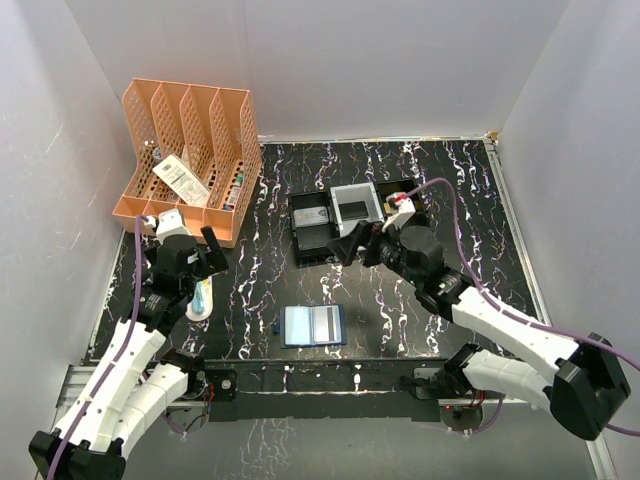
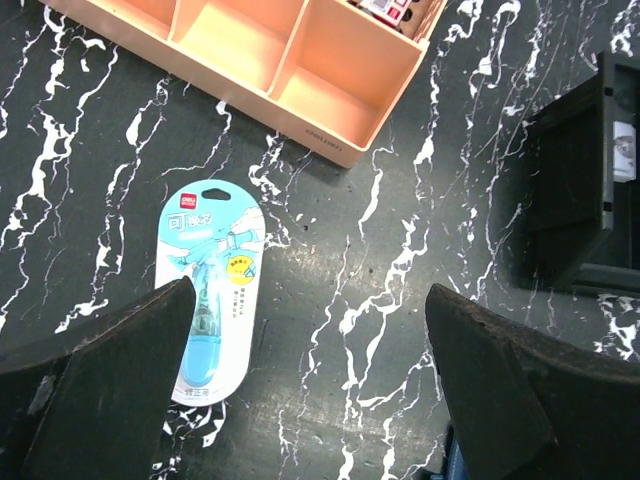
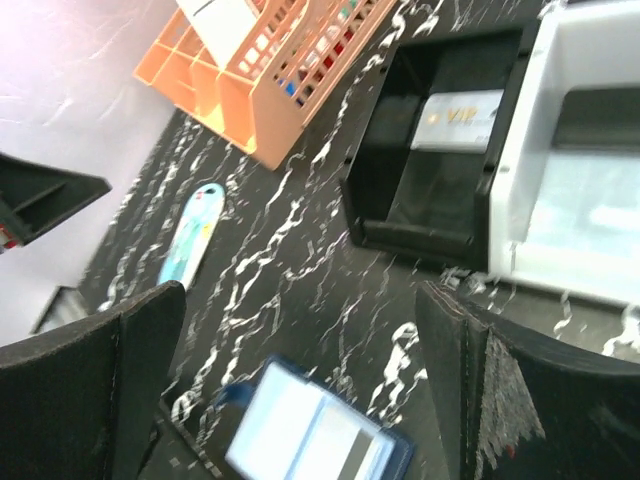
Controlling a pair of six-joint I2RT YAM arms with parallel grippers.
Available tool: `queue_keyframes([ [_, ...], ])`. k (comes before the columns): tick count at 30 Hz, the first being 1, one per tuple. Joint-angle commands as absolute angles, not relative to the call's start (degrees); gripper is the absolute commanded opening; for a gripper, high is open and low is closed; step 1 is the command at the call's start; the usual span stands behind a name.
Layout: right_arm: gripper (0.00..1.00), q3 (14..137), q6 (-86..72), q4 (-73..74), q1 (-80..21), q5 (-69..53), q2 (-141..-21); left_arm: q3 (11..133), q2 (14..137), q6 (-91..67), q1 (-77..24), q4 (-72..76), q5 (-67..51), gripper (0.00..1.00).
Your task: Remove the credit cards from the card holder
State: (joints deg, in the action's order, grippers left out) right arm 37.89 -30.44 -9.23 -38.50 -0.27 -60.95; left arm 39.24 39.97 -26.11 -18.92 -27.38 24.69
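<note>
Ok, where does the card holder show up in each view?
Top external: the card holder lies open at low centre, between the two arms.
Left wrist: not clearly in it; a blue sliver at the bottom edge may be it.
Right wrist: bottom centre, open, cut off by the lower edge.
Shared landmark: the orange rack, toward the upper left in all three.

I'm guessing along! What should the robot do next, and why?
Probably bring the open right gripper over the open navy-blue bifold card holder: one pale card already lies in the black tray, and a greyish card seems still tucked inside.
</note>
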Motion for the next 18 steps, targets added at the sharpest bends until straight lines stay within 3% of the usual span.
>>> queue_keyframes([
  [1, 0.98, 32.82, -42.18, -16.21, -38.36, -5.14, -55.4, 38.23, 38.06, -27.69, -18.72, -23.22, 24.2, 0.99],
  [10, 0.98, 34.99, -45.04, -3.06, -38.34, -13.87, -59.12, 44.51, 43.39, -41.52, -18.72, -19.09, 5.38, 0.99],
  [14, 0.97, 30.56, -51.6, -2.19, -38.46, -15.93, -57.63, 37.6, 44.21, -46.27, -18.73, -8.73, -14.75, 0.99],
  [18, 0.91, 26.84, -54.43, -0.02, -38.61, -16.56, -56.09, 29.85, 43.44, -49.68, -19.81, -0.35, -23.89, 0.95],
])
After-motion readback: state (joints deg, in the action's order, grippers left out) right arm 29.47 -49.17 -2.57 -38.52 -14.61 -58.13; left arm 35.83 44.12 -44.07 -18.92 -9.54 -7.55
